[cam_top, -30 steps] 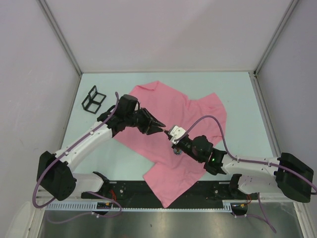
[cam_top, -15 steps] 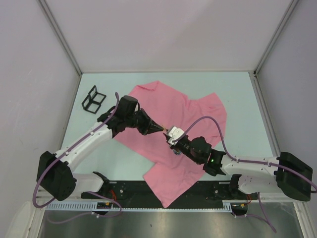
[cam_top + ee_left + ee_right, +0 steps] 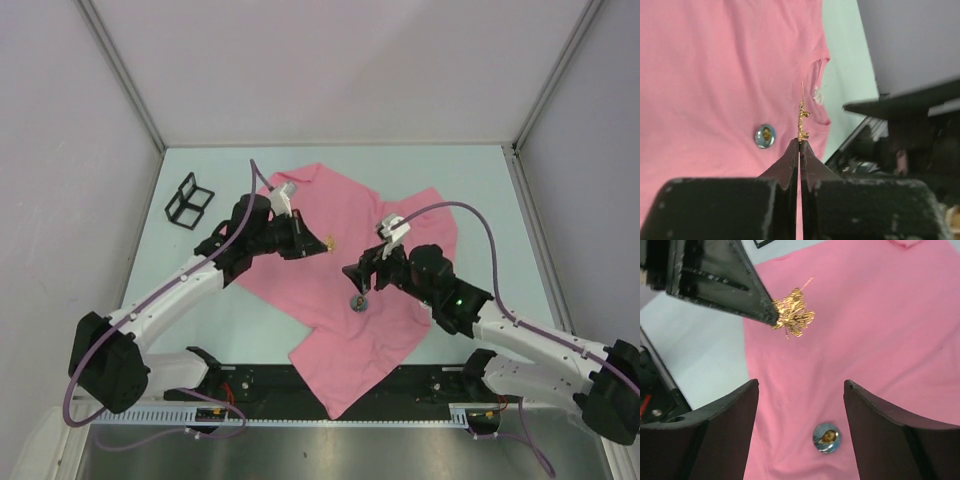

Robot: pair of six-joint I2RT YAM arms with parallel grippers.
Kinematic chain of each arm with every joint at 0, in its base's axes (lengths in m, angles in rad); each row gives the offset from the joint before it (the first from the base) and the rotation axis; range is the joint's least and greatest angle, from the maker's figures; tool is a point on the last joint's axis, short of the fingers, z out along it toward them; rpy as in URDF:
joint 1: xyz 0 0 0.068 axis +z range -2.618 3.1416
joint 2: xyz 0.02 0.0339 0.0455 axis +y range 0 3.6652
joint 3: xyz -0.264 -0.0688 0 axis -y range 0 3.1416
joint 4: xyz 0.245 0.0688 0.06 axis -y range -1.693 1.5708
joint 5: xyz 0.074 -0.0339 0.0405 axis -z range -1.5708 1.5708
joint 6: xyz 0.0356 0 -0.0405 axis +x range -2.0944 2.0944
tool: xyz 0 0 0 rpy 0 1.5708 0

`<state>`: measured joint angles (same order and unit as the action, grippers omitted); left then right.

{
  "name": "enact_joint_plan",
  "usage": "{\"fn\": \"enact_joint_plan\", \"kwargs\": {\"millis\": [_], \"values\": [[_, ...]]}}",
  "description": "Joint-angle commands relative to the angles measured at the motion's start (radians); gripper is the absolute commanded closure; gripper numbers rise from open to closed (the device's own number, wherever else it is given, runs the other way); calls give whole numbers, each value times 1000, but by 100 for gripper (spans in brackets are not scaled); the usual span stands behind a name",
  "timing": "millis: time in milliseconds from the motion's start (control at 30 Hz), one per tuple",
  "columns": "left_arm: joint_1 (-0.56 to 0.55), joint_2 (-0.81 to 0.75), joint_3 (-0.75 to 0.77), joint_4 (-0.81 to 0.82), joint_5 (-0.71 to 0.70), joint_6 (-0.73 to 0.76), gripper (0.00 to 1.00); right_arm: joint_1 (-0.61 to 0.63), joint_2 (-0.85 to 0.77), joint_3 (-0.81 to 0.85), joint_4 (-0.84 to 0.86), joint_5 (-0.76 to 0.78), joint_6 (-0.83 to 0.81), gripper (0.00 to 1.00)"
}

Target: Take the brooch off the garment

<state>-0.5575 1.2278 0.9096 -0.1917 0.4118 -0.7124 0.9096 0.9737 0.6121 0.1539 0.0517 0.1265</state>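
Observation:
The garment (image 3: 335,205) is a pink T-shirt spread flat on the table, its white label (image 3: 817,95) at the collar. My left gripper (image 3: 322,244) is shut on a gold leaf-shaped brooch (image 3: 329,241), pinched at its lower end (image 3: 802,117) and held up clear of the cloth. The right wrist view shows the same brooch (image 3: 792,312) at the tip of the left fingers (image 3: 730,285). My right gripper (image 3: 358,278) hangs open (image 3: 801,383) well above the shirt, with nothing between its fingers. A round blue picture badge (image 3: 827,437) sits on the cloth below it.
The badge (image 3: 358,301) lies on the shirt near its lower middle, also visible left of the left fingertips (image 3: 764,135). A small black wire frame (image 3: 190,200) stands on the table at the far left. Bare pale table (image 3: 490,200) surrounds the shirt.
The left gripper shut on the brooch and held it roughly in place. The right gripper opened, let go and drew back to the right.

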Motion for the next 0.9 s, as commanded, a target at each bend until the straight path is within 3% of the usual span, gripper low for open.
{"fn": "enact_joint_plan", "kwargs": {"millis": [0,200,333,433,667,867], "values": [[5,-56,-47,133,112,290,100,-167,-7,37,-68,-378,237,28],[5,-123,-51,114,183,435,100,-381,51,35,105,-643,433,25],[5,-128,-41,97,223,453,100,-446,126,35,278,-786,531,19],[5,-116,-51,118,269,427,100,-456,212,35,500,-844,593,16],[5,-114,-136,294,292,298,100,-425,336,41,690,-826,639,21],[5,-91,-150,319,303,257,100,-376,376,51,793,-803,665,26]]}}
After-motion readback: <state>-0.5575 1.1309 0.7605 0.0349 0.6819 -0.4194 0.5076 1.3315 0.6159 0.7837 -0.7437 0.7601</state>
